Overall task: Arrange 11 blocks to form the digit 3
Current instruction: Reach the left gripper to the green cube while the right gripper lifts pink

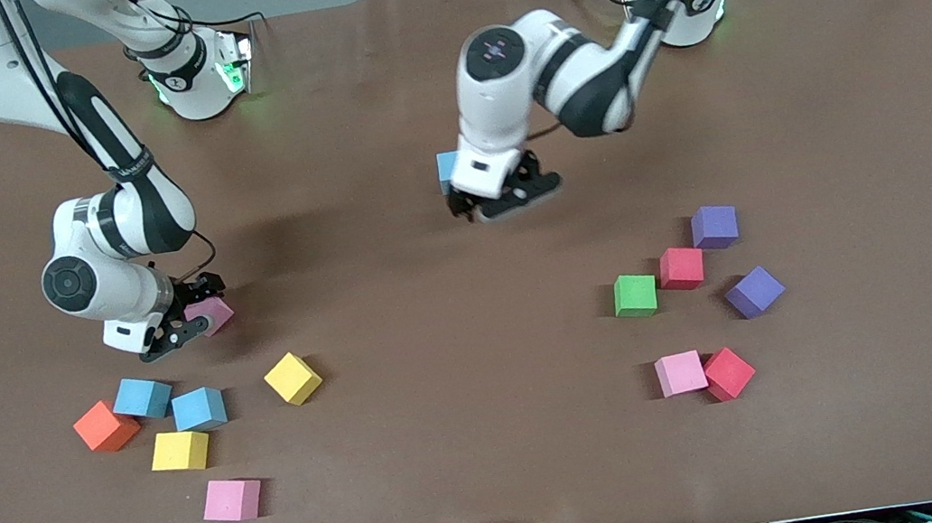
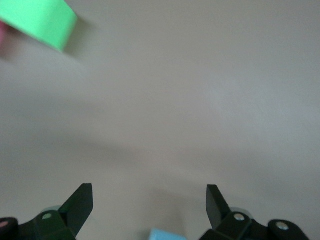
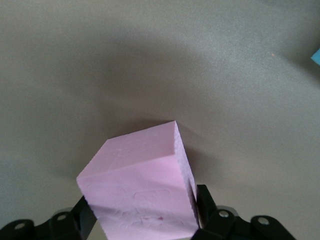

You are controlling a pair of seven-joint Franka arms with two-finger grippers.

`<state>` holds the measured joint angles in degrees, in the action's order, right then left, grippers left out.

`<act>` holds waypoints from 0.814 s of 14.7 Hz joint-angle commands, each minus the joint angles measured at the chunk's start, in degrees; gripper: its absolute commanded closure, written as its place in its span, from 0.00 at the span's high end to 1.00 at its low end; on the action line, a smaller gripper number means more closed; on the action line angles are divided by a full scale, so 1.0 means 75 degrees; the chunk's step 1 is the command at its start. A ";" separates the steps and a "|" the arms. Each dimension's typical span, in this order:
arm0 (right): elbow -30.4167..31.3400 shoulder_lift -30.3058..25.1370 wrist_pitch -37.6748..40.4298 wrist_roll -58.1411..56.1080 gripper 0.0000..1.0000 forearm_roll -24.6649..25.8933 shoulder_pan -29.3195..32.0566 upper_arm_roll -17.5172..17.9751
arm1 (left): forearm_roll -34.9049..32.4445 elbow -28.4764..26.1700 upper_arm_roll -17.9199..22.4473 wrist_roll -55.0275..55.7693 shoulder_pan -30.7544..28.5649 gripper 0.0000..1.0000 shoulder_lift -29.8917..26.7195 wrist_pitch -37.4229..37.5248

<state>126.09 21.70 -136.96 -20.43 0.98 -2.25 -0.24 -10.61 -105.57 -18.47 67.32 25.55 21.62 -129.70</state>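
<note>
Right arm: enters from the upper left of the front view, elbow bent, wrist low at left of centre. The right gripper (image 1: 196, 322) is closing its fingers around a pink cube (image 1: 211, 315); the right wrist view shows that pink cube (image 3: 142, 187) tilted, one corner raised, a finger at each side. Whether it rests on the worktop (image 1: 448, 392) cannot be told.

Left arm: comes from the upper right, forearm folded toward frame centre. The left gripper (image 1: 503, 200) hangs well above the worktop with fingers spread wide and nothing between them. A light blue cube (image 1: 447, 170) beside it is mostly hidden by the wrist; the left wrist view shows only a cut-off edge of it (image 2: 167, 234).

Lower left of the front view: loose cluster of an orange cube (image 1: 105, 426), two blue, two yellow and one pink. Lower right: a green cube (image 1: 635, 294), two red, two purple and one pink, the pink touching a red. The cubes sit at mixed angles, forming no row or column.
</note>
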 commanded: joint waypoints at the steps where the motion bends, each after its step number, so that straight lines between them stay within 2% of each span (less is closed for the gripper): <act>1: 0.0052 0.0083 -0.0160 -0.0124 0.64 -0.0107 -0.0098 0.0020 | -0.0132 0.0236 -0.0057 -0.1097 -0.0954 1.00 0.0082 0.0289; 2: -0.0006 0.0094 -0.0137 -0.0019 0.44 -0.0119 -0.0098 0.0020 | -0.0155 0.0236 -0.0057 -0.1577 -0.1306 1.00 0.0128 0.0289; 5: -0.0159 0.0118 -0.0032 0.0040 0.19 -0.0235 -0.0016 0.0020 | -0.0202 0.0399 -0.0033 -0.2972 -0.2104 1.00 0.0409 0.0277; 8: -0.0428 0.0025 0.0633 0.0518 0.05 -0.1217 -0.0016 -0.0003 | -0.0202 0.0668 -0.0033 -0.4238 -0.2633 1.00 0.0795 0.0277; 10: -0.0860 -0.0116 0.1522 0.1686 0.05 -0.1828 -0.0027 -0.0003 | -0.0191 0.0972 -0.0022 -0.4907 -0.2762 1.00 0.1135 0.0277; 12: -0.1120 -0.0314 0.2227 0.2928 0.04 -0.2086 -0.0062 0.0008 | -0.0179 0.1242 -0.0022 -0.5039 -0.2844 0.99 0.1475 0.0277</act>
<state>119.19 21.60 -124.97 -6.72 -11.91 -2.59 -0.36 -10.71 -100.16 -18.11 30.80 4.46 29.34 -128.50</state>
